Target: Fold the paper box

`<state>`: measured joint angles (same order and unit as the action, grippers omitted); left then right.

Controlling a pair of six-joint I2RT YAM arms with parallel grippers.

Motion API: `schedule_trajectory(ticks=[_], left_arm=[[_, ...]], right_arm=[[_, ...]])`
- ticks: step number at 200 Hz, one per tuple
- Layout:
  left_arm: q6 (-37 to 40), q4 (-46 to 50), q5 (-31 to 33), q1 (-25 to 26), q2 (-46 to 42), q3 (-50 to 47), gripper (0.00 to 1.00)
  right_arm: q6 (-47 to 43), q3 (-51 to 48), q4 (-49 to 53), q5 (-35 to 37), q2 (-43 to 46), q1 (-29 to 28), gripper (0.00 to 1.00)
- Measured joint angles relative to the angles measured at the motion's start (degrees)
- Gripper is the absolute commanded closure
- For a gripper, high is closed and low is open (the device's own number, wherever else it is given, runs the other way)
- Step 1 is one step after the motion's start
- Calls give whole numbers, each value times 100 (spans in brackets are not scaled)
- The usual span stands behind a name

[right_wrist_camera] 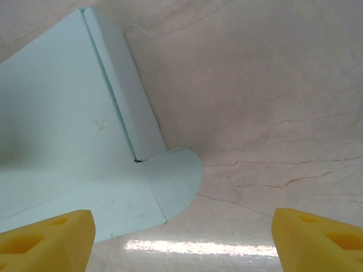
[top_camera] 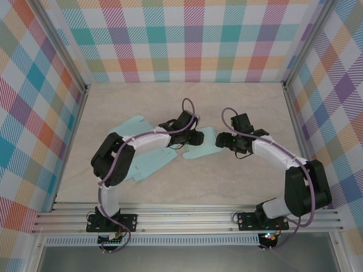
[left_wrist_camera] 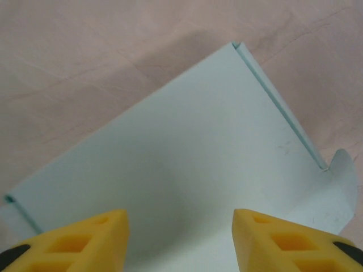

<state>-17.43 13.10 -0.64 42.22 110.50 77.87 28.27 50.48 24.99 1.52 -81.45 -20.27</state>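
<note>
A pale blue paper box [top_camera: 148, 162], only partly folded, lies mostly flat as a cut sheet on a beige, marble-patterned worktop [top_camera: 170, 102], left of centre and partly under the left arm. Pastel checked walls [top_camera: 193, 39] enclose the worktop on three sides. Seen from above, both arms reach inward and their ends nearly face each other over the sheet's right end. The left tool [top_camera: 190, 141] sits above the sheet and the right tool [top_camera: 222, 140] is just off its right edge. In the left wrist view, the left tool [left_wrist_camera: 180, 238] has its yellow fingers [left_wrist_camera: 85, 241] moderately apart with nothing gripped between them. They hang over a broad panel of the paper box [left_wrist_camera: 198, 158], which has a narrow creased strip along its right edge. Whether the fingertips touch the paper cannot be told. In the right wrist view, the right tool [right_wrist_camera: 181, 238] stands wide open, its yellow fingers [right_wrist_camera: 48, 238] at the far lower corners, and it holds nothing. The paper box [right_wrist_camera: 57, 113] fills the left side here, with a raised narrow strip and a rounded flap resting on the bare worktop.
</note>
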Motion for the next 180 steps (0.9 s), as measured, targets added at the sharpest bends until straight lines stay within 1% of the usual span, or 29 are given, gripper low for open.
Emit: schedule_trajectory(ticks=[14, 30, 45, 54, 89, 129, 137, 155, 180], left_arm=[[149, 232, 332, -42, -66, 195, 36], [317, 358, 529, -160, -66, 448, 31], [483, 492, 527, -363, -35, 671, 29], [579, 570, 503, -498, 39, 846, 29], [1012, 804, 308, -844, 708, 1469, 30], [1154, 1062, -273, -964, 1209, 1499, 43], [1154, 1043, -415, -975, 1217, 1499, 47], [1150, 1058, -673, -990, 1231, 1499, 52], [1071, 1054, -894, -1008, 1235, 1491, 60]], right_arm=[[68, -96, -83, -144, 46, 0, 11], [175, -280, -168, -317, 184, 0, 8], [332, -487, -256, -474, 387, 0, 5], [435, -625, -339, -573, 520, 0, 0], [1010, -1303, -962, -1032, 920, 0, 0], [1788, -2048, -2227, -1585, 828, 0, 1], [1952, -2151, -2555, -1687, 704, 0, 2], [2216, -2275, -3176, -1853, 354, 0, 3], [2490, -2295, -3923, -1971, 20, 22, 6]])
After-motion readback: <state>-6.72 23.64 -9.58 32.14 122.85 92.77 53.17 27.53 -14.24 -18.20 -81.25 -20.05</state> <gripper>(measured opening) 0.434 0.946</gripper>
